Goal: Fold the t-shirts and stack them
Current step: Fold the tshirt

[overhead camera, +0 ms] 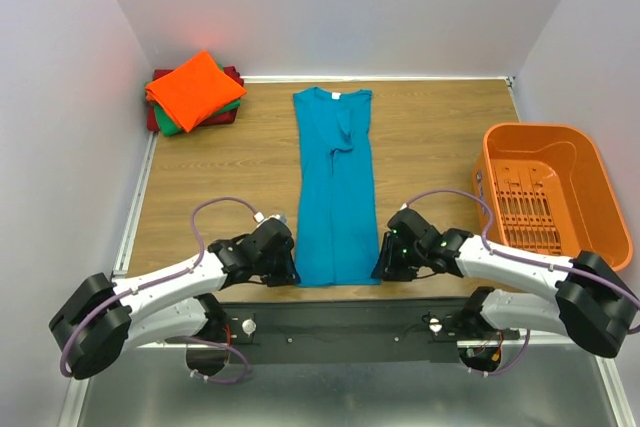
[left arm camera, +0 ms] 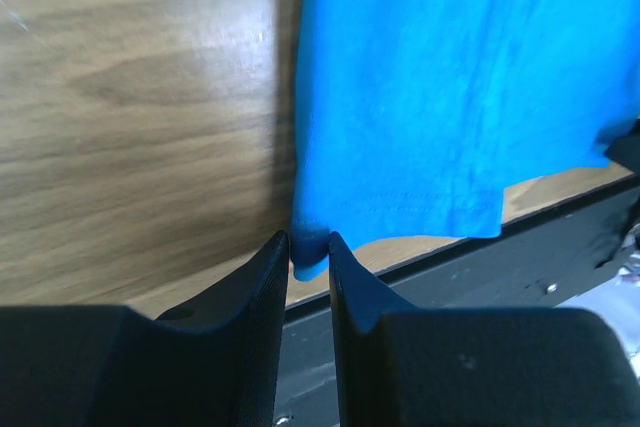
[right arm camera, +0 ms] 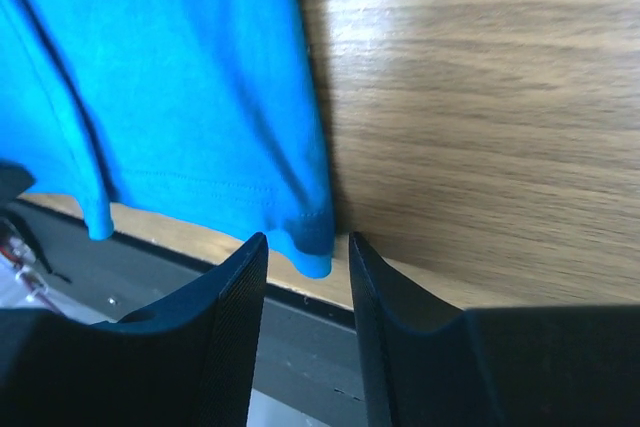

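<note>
The teal-blue t-shirt (overhead camera: 335, 187) lies lengthwise on the wooden table, folded into a narrow strip, collar at the far end. My left gripper (overhead camera: 288, 269) is part open around the shirt's near left hem corner (left arm camera: 310, 247). My right gripper (overhead camera: 385, 265) is open, its fingers either side of the near right hem corner (right arm camera: 315, 247) without pinching it. A stack of folded shirts sits at the far left: bright orange (overhead camera: 196, 87) on top, green (overhead camera: 175, 125) under it, dark red (overhead camera: 232, 75) at the bottom.
An orange plastic slotted basket (overhead camera: 585, 162) stands at the right side of the table. The table's near edge and a black rail (overhead camera: 340, 317) run just on the near side of both grippers. White walls close in at the left, back and right.
</note>
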Controlling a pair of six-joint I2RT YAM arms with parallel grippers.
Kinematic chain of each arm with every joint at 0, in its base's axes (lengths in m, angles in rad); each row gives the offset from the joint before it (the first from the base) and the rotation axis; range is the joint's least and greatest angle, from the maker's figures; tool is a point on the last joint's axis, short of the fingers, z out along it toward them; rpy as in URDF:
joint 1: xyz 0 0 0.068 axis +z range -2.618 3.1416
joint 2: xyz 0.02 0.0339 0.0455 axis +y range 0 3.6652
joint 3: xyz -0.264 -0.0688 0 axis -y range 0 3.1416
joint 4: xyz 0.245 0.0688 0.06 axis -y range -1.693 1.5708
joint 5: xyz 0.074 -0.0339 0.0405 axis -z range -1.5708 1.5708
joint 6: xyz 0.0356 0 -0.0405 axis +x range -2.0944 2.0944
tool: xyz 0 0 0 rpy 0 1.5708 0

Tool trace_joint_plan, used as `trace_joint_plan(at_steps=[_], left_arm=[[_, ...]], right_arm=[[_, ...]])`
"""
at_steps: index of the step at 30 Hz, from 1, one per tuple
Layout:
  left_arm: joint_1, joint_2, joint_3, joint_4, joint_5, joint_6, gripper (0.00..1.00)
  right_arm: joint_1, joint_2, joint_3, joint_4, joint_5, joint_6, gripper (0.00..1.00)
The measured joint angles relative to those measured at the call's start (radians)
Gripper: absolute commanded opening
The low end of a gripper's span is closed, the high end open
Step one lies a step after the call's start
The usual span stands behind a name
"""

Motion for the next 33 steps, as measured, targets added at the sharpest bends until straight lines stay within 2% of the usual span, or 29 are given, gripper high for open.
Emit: trace_joint_plan(at_steps=[5,6,9,11,12,15,19,23,33], left_arm=[[-0.036,0.021,-0.002,0.006,0.001,-0.022,0.29],[-0.04,0.026,-0.002,0.011,0.001,-0.025,0.23],[-0.042,0.042,-0.001,0.025,0.0,-0.025,0.13],[-0.043,0.057,0.005,0.033,0.0,-0.02,0.0],[-0.044,0.064,0.012,0.033,-0.002,-0.012,0.0],[-0.044,0.079,0.055,0.031,-0.016,0.016,0.0],[-0.036,0.114,0.196,0.03,-0.051,0.082,0.0],[0.007,0.159,0.311,0.065,-0.072,0.142,0.0],[0.13,0.206,0.327,0.098,-0.069,0.225,0.0]], right_arm=[[-0.004,-0.037,-0.04,0.031,-0.032,0.014,0.43],[-0.004,-0.04,-0.044,0.034,-0.036,0.016,0.39],[-0.004,-0.043,-0.053,0.037,-0.043,0.028,0.29],[-0.004,-0.044,-0.057,0.036,-0.048,0.03,0.21],[-0.004,-0.045,-0.057,0.03,-0.048,0.032,0.16],[-0.004,-0.053,-0.054,0.012,-0.042,0.033,0.11],[-0.004,-0.054,0.004,-0.027,-0.017,0.02,0.11],[-0.004,-0.001,0.149,-0.039,0.041,-0.018,0.09],[-0.028,0.165,0.312,-0.057,0.168,-0.108,0.09]])
